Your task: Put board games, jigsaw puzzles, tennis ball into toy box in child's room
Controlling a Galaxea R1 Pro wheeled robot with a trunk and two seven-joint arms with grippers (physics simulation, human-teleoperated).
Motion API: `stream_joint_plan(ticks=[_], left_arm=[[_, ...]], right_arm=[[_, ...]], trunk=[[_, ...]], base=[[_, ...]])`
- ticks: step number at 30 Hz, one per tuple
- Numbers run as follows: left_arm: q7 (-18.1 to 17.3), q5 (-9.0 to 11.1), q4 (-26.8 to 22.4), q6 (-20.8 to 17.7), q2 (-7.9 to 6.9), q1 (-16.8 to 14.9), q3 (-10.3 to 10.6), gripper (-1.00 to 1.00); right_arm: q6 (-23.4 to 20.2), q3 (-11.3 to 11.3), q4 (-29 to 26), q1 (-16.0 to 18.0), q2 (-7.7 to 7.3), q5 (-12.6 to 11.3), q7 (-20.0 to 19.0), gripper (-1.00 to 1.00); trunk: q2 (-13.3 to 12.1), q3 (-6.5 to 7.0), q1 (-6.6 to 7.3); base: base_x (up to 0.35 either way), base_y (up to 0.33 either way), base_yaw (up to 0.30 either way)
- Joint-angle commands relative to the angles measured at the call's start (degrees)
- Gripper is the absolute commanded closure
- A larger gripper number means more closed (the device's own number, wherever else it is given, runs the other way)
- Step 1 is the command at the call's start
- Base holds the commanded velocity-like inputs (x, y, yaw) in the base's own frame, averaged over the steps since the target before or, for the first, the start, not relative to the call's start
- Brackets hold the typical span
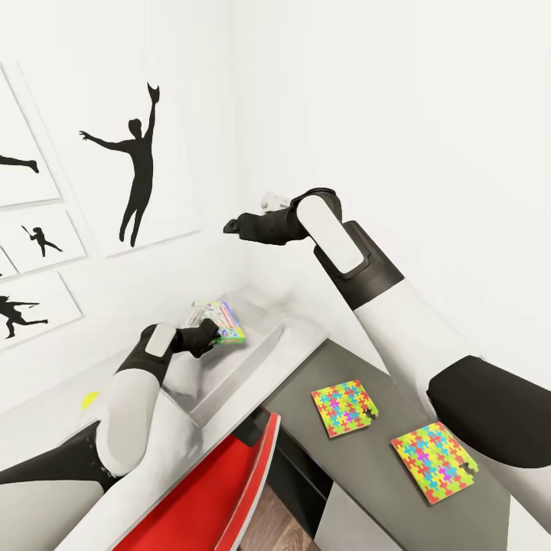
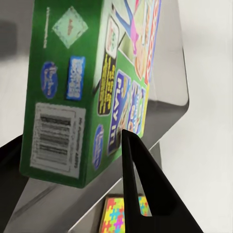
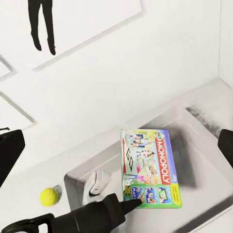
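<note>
Left gripper [image 1: 205, 335] pinches the green edge of the Monopoly box [image 3: 149, 166], holding it over the toy box [image 3: 194, 127]. Right gripper [image 1: 229, 226] hangs above the toy box; whether it is spread I cannot tell. Beside the toy box lies the tennis ball [image 3: 48, 196].

L gripper [image 2: 73, 160] clamps green game box [image 2: 73, 92]; toy box [image 2: 170, 73] behind.

Both arms wear glossy white rounded shells broken by matte black joint sections. The left gripper [image 1: 212, 334] and right gripper [image 1: 232, 226] have slim, tapered black fingers [image 2: 145, 187].
</note>
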State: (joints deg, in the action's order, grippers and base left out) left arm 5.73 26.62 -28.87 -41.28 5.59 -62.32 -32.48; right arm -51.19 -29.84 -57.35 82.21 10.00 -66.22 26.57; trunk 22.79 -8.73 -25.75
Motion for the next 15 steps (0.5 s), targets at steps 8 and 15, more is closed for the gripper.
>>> stream_joint_plan(ticks=[8,15], left_arm=[[0.6,2.72,-0.09,-0.21,0.48,-0.07,-0.31,1.0],[0.25,6.88,-0.08,-0.6,1.0,0.58,-0.55,1.0]], right_arm=[[0.06,-0.04,-0.09,0.05,0.0,-0.51,0.56,-1.0],[0.76,0.45,-0.86,0.13,0.0,-1.06,0.68,-1.0]], trunk=[[0.13,-0.13,-0.04],[0.13,-0.13,-0.04]], base=[[0.0,0.0,0.0],[0.0,0.0,0.0]])
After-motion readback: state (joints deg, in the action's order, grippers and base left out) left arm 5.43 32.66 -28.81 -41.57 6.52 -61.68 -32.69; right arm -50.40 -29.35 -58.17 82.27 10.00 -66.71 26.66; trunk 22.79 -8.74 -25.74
